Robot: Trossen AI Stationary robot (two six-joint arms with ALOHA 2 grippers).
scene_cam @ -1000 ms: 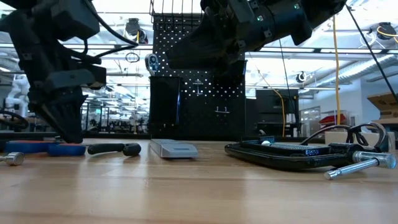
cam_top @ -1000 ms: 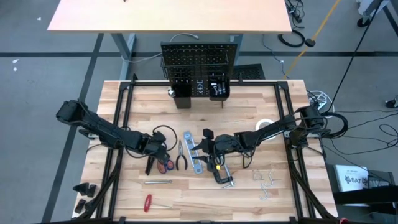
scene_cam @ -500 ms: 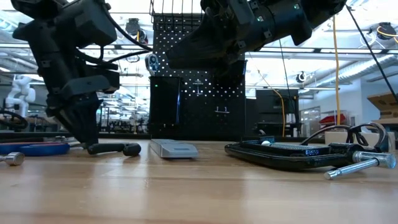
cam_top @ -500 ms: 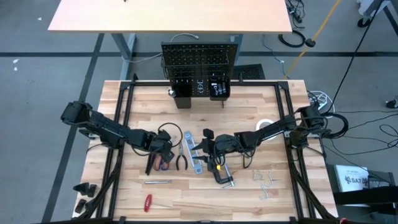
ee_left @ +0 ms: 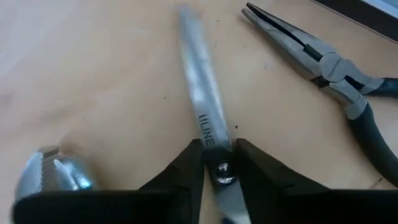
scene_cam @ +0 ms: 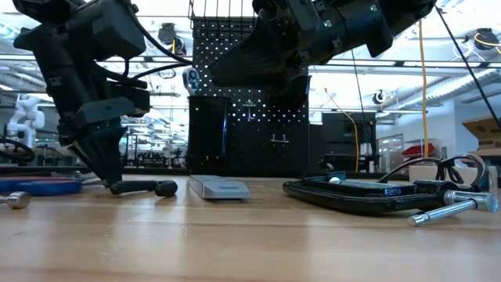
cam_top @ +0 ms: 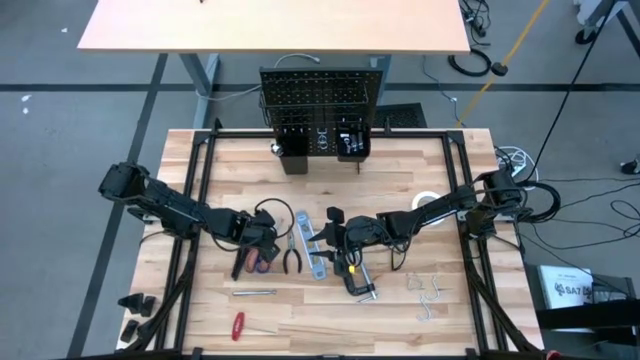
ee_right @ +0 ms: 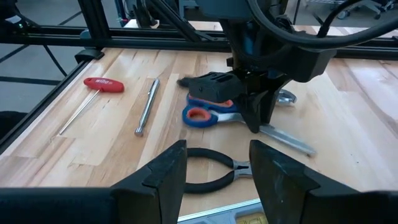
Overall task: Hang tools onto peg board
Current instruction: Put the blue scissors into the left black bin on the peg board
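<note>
High view: peg board point(cam_top: 322, 112) stands upright at the far edge of the surface point(cam_top: 400, 180), well apart from the tools, which lie scattered mid-surface and nearer. Nothing looks lifted yet; step in hand is judged to be the pick-up of the scissors point(cam_top: 262, 263), early in the task.

Left arm reaches in from the left; left end effector point(cam_top: 262, 240) is down over the scissors near the pivot. In the left wrist view its two fingers point(ee_left: 186, 165) sit tight on either side of the scissors' pivot screw, blade running out ahead, pliers point(ee_left: 336, 65) lying just beside. Fingers narrow and touching the metal, apparently clamped on it, though the scissors rest flat on the surface.

Right arm comes from the right; right end effector point(cam_top: 330, 235) hovers mid-surface over the level point(cam_top: 314, 252) and C-clamp point(cam_top: 358, 278), fingers apart, holding nothing.

Smaller items: red screwdriver point(cam_top: 238, 325) and wrench point(cam_top: 254, 293) at the near left, untouched.

Next move, as judged: confirm the grip, raise the scissors clear, carry them far to the peg board, and line a handle loop onto a peg. The pinch at the pivot is slim; the scissors may swivel on the lift.
</note>
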